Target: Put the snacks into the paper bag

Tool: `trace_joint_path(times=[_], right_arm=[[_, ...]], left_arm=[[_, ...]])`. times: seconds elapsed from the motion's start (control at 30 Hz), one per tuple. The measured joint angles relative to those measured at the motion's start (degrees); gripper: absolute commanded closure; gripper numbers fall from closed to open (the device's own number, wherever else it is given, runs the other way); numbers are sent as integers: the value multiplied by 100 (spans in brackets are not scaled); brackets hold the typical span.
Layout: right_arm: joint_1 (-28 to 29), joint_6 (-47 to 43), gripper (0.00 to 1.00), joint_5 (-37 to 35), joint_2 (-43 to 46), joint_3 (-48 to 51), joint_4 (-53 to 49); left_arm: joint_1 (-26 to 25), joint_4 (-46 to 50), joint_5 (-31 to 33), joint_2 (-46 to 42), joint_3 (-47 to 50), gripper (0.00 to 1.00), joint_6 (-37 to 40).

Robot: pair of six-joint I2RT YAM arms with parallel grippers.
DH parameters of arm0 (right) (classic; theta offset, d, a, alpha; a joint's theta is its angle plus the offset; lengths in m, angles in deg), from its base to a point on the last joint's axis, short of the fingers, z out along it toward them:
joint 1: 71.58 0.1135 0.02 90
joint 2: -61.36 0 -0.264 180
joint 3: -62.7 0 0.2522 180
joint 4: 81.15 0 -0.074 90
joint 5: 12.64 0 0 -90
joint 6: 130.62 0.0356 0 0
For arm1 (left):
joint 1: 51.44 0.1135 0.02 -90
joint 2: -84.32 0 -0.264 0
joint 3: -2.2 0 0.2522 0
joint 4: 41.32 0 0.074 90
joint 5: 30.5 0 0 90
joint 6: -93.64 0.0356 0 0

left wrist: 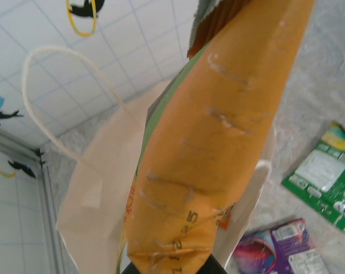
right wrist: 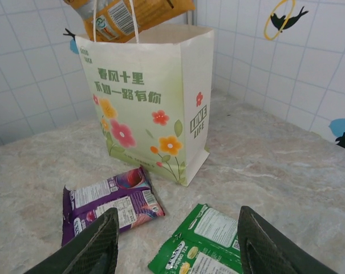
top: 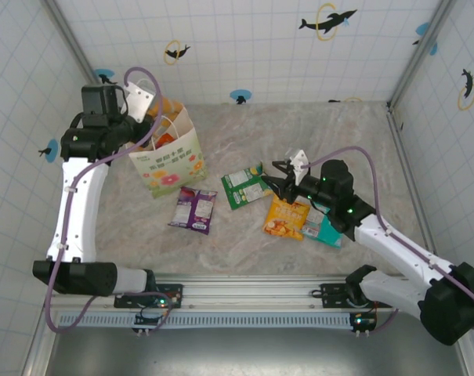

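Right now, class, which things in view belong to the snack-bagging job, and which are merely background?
Belong to the job: cream flower-printed paper bag; glossy orange snack packet above it; flat purple packet; green-white packet; yellow-orange packet; teal packet.
Background: dolphin wall stickers; grey marbled tabletop.

Orange packet (left wrist: 218, 142) hangs over paper bag (right wrist: 143, 114) mouth.

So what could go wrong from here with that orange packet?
The orange packet hangs tilted over the mouth of the paper bag in the shut left hand; released, it could catch the rim and fall outside. The right hand, open above the green packet, might push it rather than grip.
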Motion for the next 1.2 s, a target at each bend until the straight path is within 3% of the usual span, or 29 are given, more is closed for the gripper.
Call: trace_joint_path(times=[0.2, 0.27, 0.37, 0.47, 0.77, 1.03, 1.2], right_arm=[[87, 0, 44, 0, -101, 0, 0], [109, -2, 44, 0, -107, 0, 0], [111, -4, 44, 2, -109, 0, -2], [111, 0, 45, 0, -125, 0, 0], [267, 26, 46, -7, -319, -24, -13], [658, 166, 47, -192, -756, -538, -520], [1032, 581, 46, -428, -1029, -723, -717]], left_arm=[[0, 256, 334, 28, 127, 100, 249], [0, 269, 385, 55, 127, 89, 306], [0, 256, 470, 127, 127, 61, 358], [0, 184, 535, 177, 125, 50, 321], [0, -289, 367, 164, 66, 43, 76], [0, -1816, -581, -597, 890, 41, -1073], [0, -2218, -1196, -839, 951, 41, -1641]])
